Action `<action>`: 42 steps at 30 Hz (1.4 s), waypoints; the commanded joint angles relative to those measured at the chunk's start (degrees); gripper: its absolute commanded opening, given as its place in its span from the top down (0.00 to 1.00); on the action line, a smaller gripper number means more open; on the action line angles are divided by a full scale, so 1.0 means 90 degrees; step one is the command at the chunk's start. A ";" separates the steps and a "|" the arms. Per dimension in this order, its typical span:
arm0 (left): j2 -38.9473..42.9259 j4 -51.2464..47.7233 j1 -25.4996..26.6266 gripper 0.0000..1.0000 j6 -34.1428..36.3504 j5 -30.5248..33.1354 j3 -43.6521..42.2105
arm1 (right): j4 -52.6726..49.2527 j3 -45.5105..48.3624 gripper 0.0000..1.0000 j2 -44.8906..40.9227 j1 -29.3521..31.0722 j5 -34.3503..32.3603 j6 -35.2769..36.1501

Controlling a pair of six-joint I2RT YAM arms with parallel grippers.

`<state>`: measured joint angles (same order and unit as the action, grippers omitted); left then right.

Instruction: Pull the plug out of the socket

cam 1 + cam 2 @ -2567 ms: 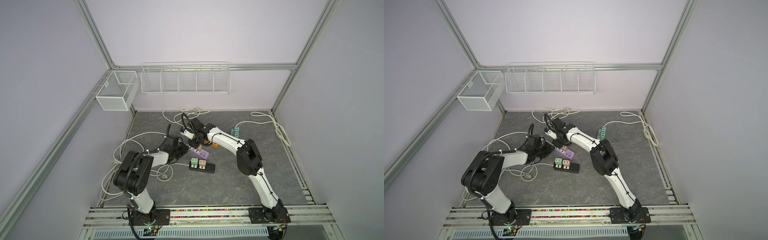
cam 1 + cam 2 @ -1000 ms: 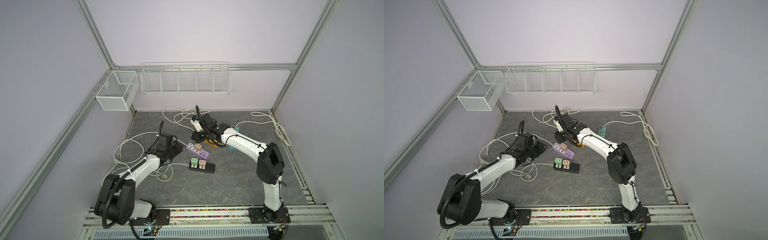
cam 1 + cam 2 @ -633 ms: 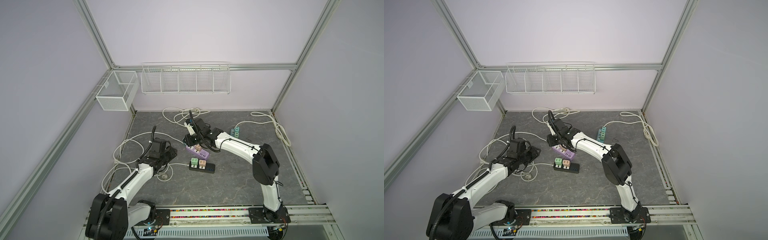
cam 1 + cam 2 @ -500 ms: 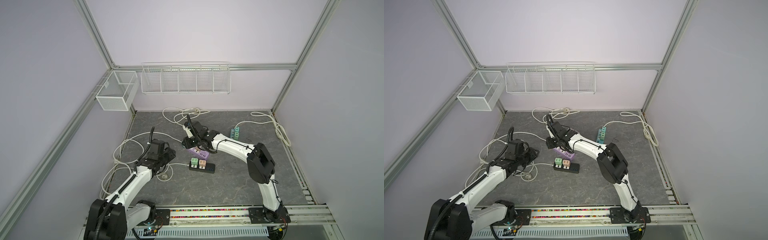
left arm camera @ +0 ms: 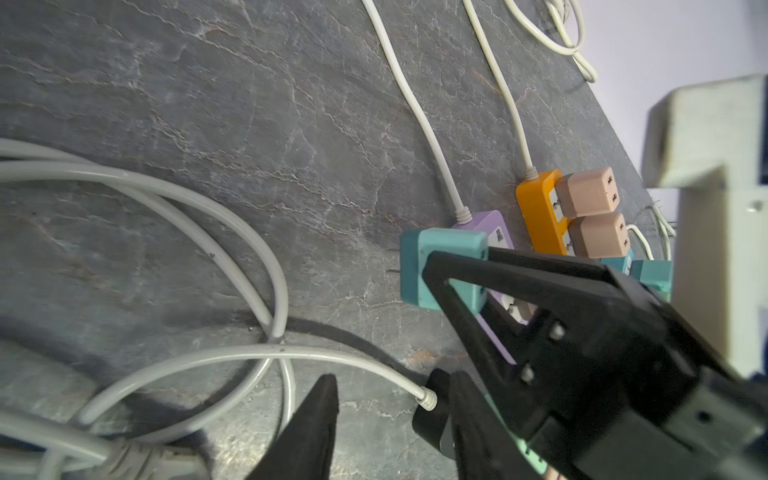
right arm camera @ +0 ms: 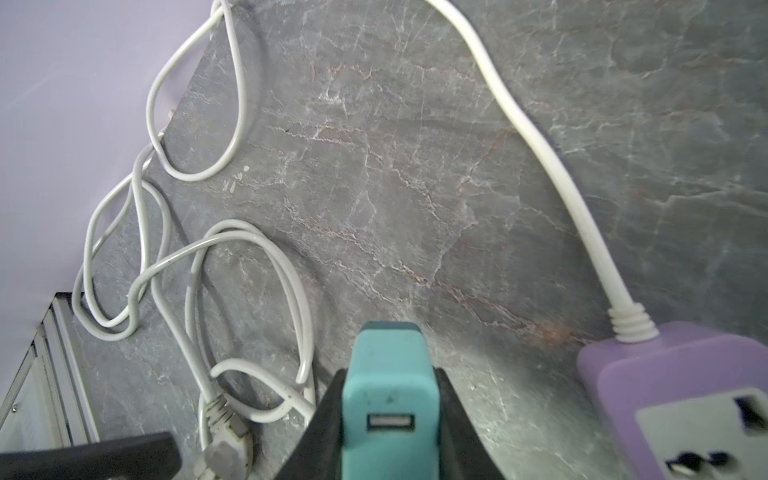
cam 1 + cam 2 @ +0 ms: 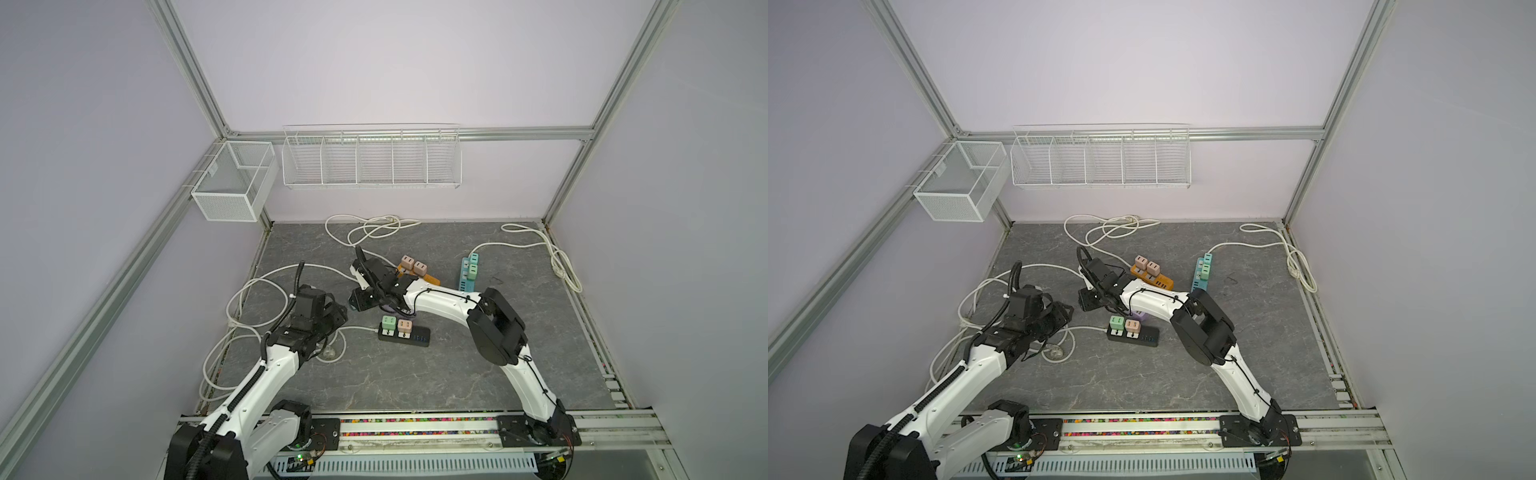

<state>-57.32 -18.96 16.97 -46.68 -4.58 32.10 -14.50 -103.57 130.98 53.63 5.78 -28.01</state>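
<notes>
My right gripper [image 6: 390, 384] is shut on a teal plug [image 6: 390, 365], held just above the floor with its USB port facing the wrist camera. In the left wrist view the plug [image 5: 442, 268] hangs free, its prongs bare, in front of the purple socket strip [image 5: 484, 222]. The strip [image 6: 681, 374] lies beside the plug, one outlet showing empty. In both top views the right gripper [image 7: 361, 300] [image 7: 1090, 302] is left of centre. My left gripper [image 5: 390, 415] [image 7: 337, 316] is open and empty over a white cable, near the black strip's end.
A black strip [image 7: 405, 333] with a green and a pink plug lies at the centre. Behind it lie an orange strip [image 7: 415, 271] with two pink plugs and a teal strip [image 7: 469, 272]. White cables [image 7: 253, 303] loop across the left and back floor.
My right gripper has carried the teal plug left and towards the front. The left arm has drawn back towards the front and its jaws have widened.
</notes>
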 commanded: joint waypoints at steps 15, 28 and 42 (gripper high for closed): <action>0.0134 -0.0036 -0.0030 0.52 -0.0087 0.0196 -0.0089 | 0.0040 -0.0701 0.79 0.0671 0.0070 0.0100 -0.0024; 0.0112 0.0056 -0.0032 0.51 -0.0097 0.0138 -0.0100 | -0.0183 -0.0872 0.70 0.0818 0.0110 0.0003 0.0085; 0.0105 0.0086 -0.0030 0.50 -0.0126 0.0169 -0.0048 | -0.0423 -0.0948 0.55 0.0770 0.0105 -0.0175 0.0227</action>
<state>-56.64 -18.70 16.91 -47.31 -3.88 31.57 -16.75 -111.07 137.91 54.26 5.39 -26.87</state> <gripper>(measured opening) 0.496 0.441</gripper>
